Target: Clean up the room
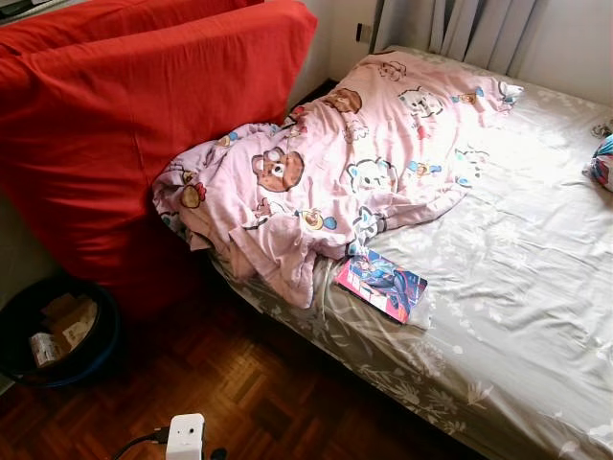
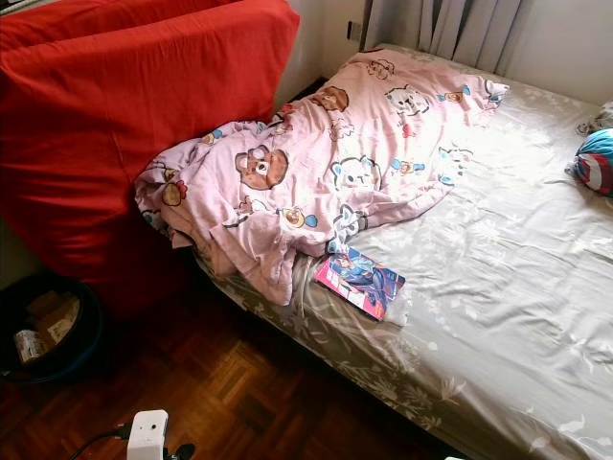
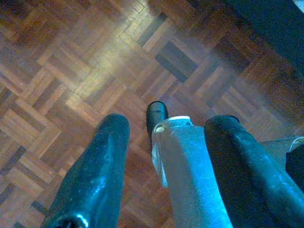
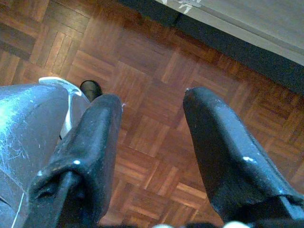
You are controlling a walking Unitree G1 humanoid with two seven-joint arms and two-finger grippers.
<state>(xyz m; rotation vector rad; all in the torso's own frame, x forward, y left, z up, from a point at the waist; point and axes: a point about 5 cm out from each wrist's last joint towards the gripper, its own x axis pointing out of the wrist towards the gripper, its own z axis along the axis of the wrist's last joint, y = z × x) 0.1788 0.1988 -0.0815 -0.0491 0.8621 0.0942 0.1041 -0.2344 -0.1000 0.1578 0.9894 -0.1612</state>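
Left to right. Dark round bin [image 1: 57,331] with cardboard scraps sits on the parquet floor [image 1: 259,393] at our left, below the big red cushion [image 1: 144,125]. Crumpled pink bear-print blanket [image 1: 335,172] hangs off the bed's near corner. Glossy pink-and-blue magazine [image 1: 381,284] lies on the grey floral sheet [image 1: 517,287], just beside the blanket's hem and near the mattress edge.

Risks, as we judge them: nudging the magazine could slide it off the edge; the drooping blanket could snag a finger on a reach; the bin sits close to our feet if we step left.

Left pincer [image 3: 166,142]: fingers apart, holding nothing, pointed down at the floor. Right pincer [image 4: 152,142]: wide open, empty, over the floor beside the bed frame.
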